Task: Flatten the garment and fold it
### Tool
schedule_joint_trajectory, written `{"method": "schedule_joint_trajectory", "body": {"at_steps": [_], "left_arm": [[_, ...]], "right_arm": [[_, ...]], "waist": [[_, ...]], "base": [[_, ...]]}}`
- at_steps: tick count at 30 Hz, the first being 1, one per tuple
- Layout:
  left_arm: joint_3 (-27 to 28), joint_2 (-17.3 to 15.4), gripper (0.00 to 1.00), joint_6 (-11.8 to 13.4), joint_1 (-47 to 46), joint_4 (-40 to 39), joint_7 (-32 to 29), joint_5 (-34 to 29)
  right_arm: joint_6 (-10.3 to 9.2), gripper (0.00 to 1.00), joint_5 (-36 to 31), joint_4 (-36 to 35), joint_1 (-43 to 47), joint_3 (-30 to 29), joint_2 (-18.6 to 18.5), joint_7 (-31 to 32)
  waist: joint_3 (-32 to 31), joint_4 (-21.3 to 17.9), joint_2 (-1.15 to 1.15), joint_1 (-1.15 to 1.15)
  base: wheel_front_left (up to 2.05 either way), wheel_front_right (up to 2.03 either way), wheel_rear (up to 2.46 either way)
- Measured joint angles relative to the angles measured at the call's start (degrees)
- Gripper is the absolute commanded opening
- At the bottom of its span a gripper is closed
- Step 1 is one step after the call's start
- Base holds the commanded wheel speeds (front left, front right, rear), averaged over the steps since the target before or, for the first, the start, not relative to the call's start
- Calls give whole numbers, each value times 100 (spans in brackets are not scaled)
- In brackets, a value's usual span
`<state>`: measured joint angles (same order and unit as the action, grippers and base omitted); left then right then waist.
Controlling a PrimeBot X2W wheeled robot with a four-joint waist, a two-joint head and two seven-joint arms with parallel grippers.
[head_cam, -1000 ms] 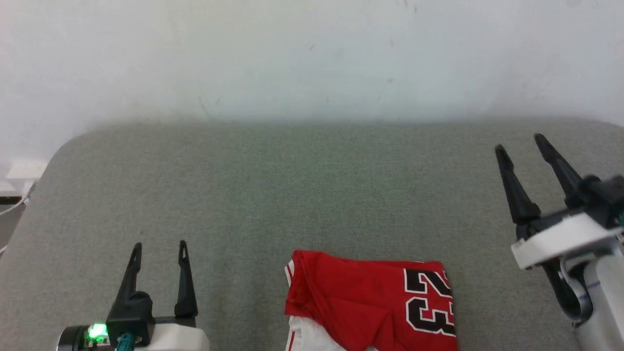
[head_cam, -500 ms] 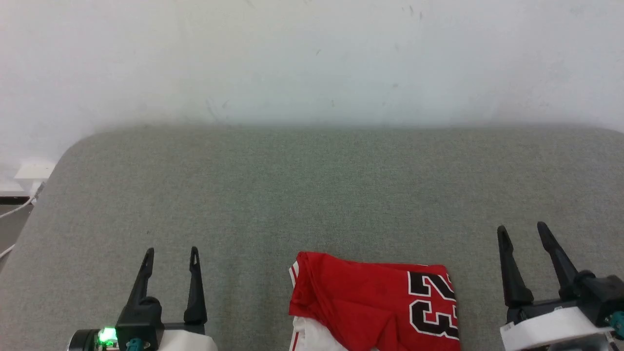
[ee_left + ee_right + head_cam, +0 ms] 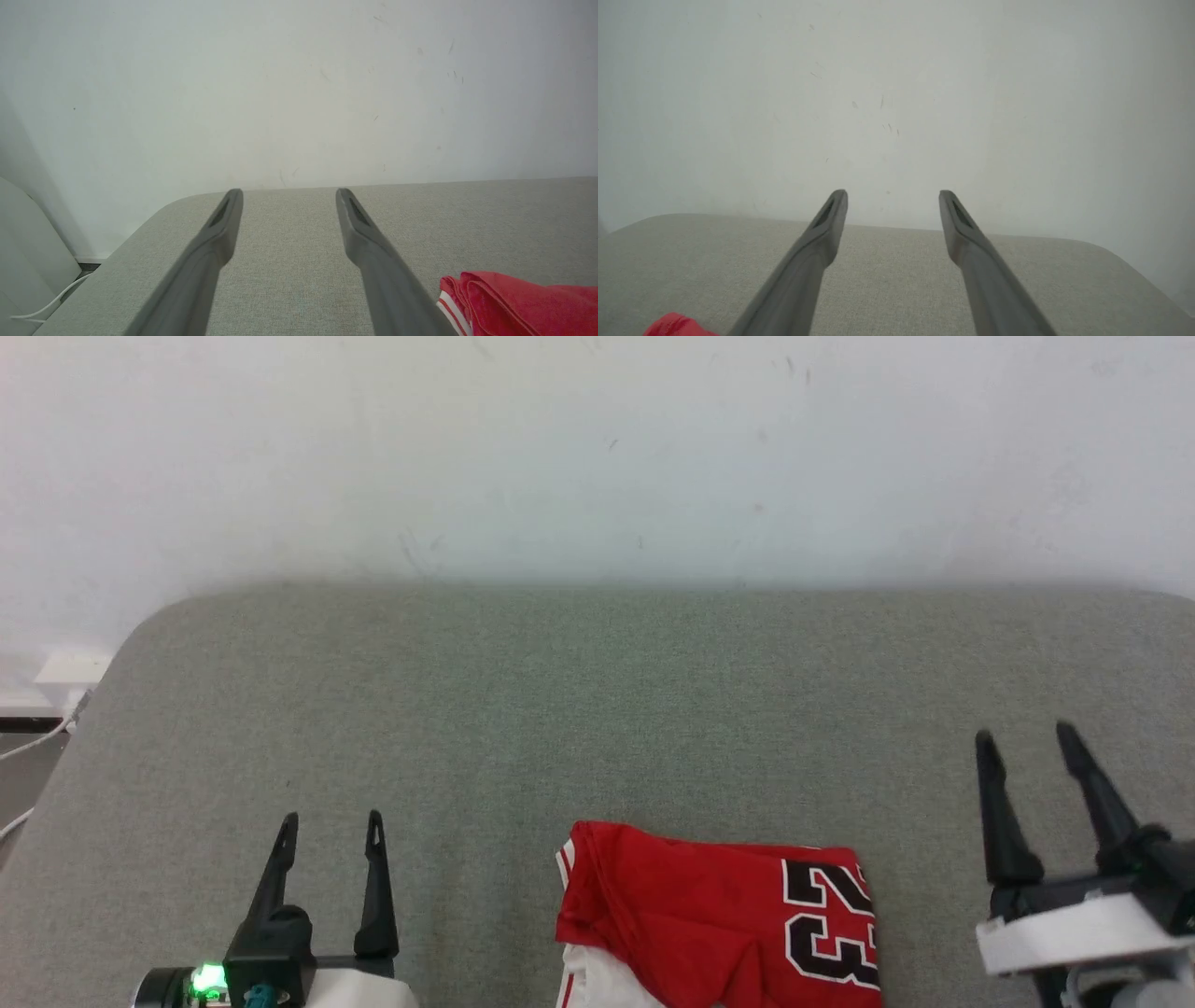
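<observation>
The garment (image 3: 709,919), a red jersey with a black-and-white "23" and white striped trim, lies folded into a compact rectangle at the near middle of the grey padded table (image 3: 597,709). Its lower part runs off the head view's bottom edge. My left gripper (image 3: 331,821) stands open to the left of it, apart from the cloth, nothing between its fingers. My right gripper (image 3: 1022,737) is open to the right of the garment, also empty. In the left wrist view a red edge of the garment (image 3: 514,303) lies right of the open left gripper (image 3: 289,193). The right wrist view catches a red corner (image 3: 675,325) beside the open right gripper (image 3: 893,193).
A white wall (image 3: 597,448) rises directly behind the table's far edge. At the far left a white box (image 3: 67,667) with a white cable (image 3: 28,742) sits beyond the table's rounded corner. Bare grey fabric stretches behind the garment.
My right gripper has dropped from high at the right toward the table. The head camera shifted a little. The left gripper and the garment stayed put.
</observation>
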<state>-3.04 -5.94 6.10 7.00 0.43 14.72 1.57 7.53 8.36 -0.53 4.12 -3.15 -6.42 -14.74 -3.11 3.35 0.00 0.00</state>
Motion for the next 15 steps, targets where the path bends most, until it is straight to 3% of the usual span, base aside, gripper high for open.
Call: {"method": "schedule_joint_trajectory", "body": {"at_steps": [6, 10, 15], "left_arm": [[16, 9, 100, 0, 2, 3, 0, -1], [22, 22, 100, -1, 16, 8, 0, -1], [30, 35, 100, -1, 18, 13, 0, -2]], "right_arm": [[0, 100, 126, -164, -800, 177, -435, 321], [0, 100, 503, -123, -1274, 646, -916, 1880], [0, 100, 1570, -64, -1658, 1508, -1757, 4095]], "waist": [[-5, 2, 0, 0], [0, 4, 0, 0], [41, 8, 0, 1]], "base": [[0, 0, 0], [0, 0, 0], [0, 0, 0]]}}
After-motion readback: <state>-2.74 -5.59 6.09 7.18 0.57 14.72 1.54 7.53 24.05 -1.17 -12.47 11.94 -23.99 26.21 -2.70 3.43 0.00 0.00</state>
